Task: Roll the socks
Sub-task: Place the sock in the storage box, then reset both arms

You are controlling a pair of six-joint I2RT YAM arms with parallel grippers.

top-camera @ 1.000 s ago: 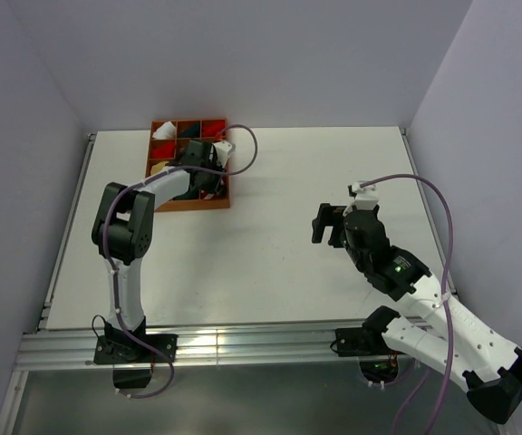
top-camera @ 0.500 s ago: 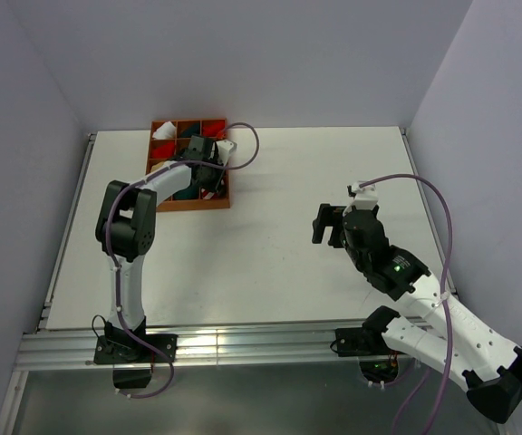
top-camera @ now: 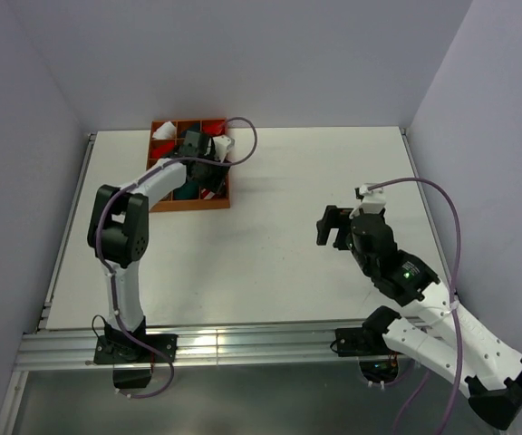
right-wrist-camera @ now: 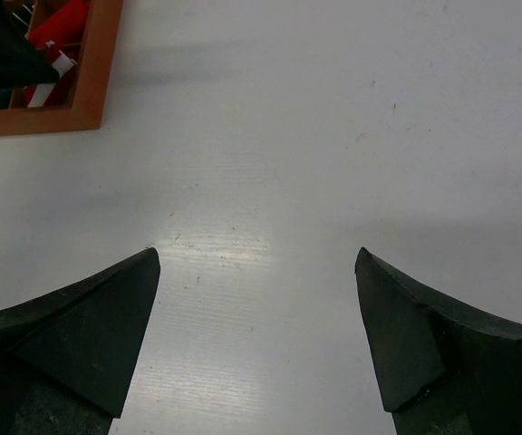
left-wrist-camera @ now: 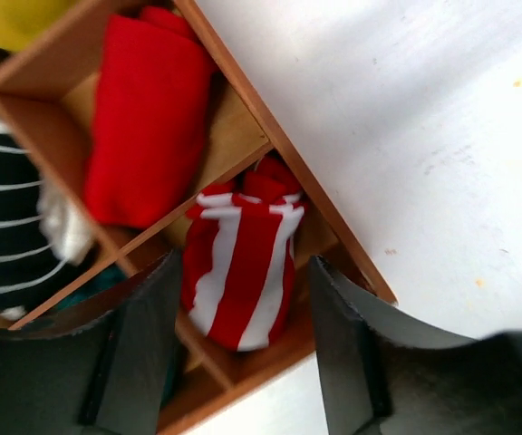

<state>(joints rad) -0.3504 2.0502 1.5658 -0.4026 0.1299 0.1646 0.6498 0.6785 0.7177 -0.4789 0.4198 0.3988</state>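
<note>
The red-and-white striped sock [left-wrist-camera: 239,290] sits rolled in a corner cell of the wooden tray [top-camera: 193,206], next to the cell holding a plain red bundle [left-wrist-camera: 148,118]. The left gripper [left-wrist-camera: 243,261] hangs directly over that corner cell with its jaws parted, one finger on either side of the roll and clamping nothing (the roll's long axis runs along the fingers, so they flank its narrow width). The right gripper [right-wrist-camera: 256,263], spread wide and empty, is well away from the tray, so the left arm is nearer.
</note>
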